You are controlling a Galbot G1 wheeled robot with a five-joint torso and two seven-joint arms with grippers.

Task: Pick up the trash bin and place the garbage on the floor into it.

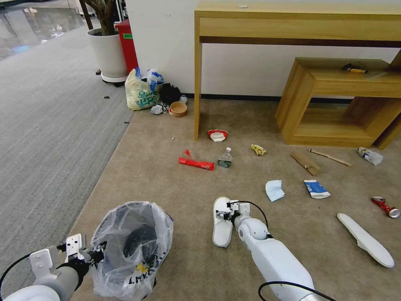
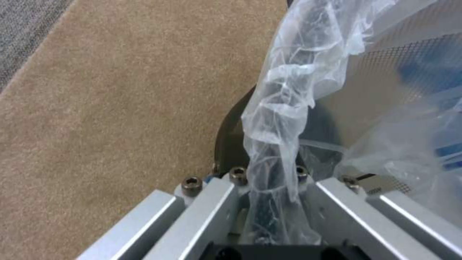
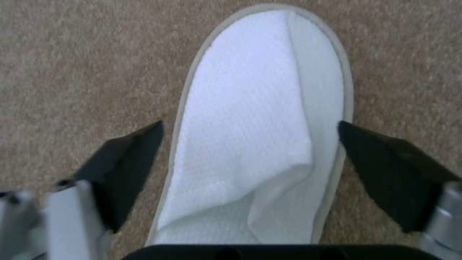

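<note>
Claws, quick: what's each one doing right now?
Left claw: shut on the trash bin, pinching its rim and liner.
Right claw: open, one finger on each side of the white slipper, nothing held.

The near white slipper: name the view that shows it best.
Right wrist view: the slipper lies close up between the open right gripper. The head view shows it whole but small. The left wrist view has only carpet and bin liner.

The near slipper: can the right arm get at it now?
Probably yes: the right gripper is open above the slipper, one of its fingers on each side, nothing between.
</note>
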